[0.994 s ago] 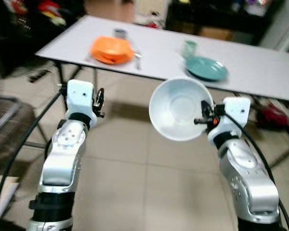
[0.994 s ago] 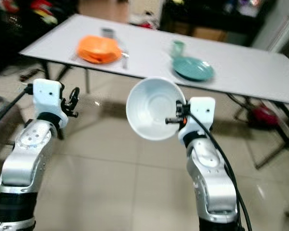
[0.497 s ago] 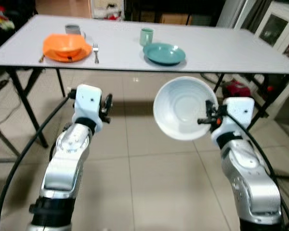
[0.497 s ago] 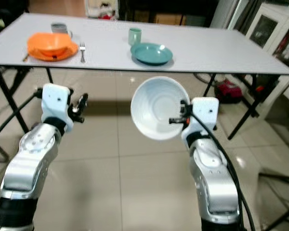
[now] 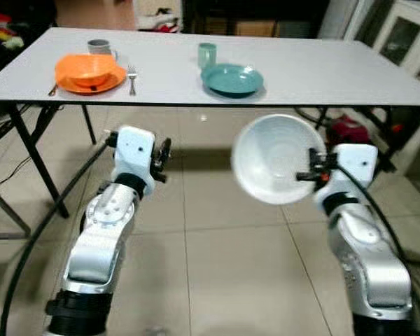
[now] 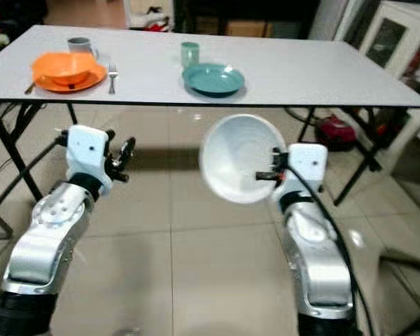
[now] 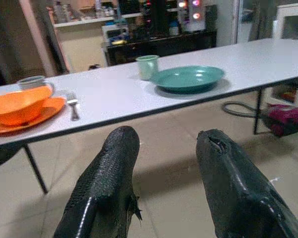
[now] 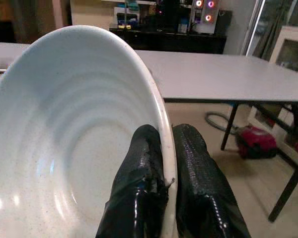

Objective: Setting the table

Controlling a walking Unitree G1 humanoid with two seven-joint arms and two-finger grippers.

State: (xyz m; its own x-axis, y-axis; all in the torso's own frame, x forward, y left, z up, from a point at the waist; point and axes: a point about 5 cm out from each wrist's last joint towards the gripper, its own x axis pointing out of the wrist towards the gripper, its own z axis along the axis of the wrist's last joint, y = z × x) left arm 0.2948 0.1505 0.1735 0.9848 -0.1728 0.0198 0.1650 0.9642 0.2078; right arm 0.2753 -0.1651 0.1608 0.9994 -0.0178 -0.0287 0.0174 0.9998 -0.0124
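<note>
My right gripper is shut on the rim of a white bowl, held on edge in the air in front of the grey table. In the right wrist view both fingers pinch the bowl's rim. My left gripper stands open with nothing between its fingers. On the table sit a teal plate with a teal cup behind it. At the table's left end are an orange bowl on an orange plate, a fork and a grey mug.
The table's black legs stand on a beige tiled floor. A red object lies on the floor under the table's right part. A white cabinet stands at the far right, dark shelving behind the table.
The whole picture has shifted as the camera turned and neared the table, now squarely ahead. The bowl stays in my right gripper. My left gripper stays open.
</note>
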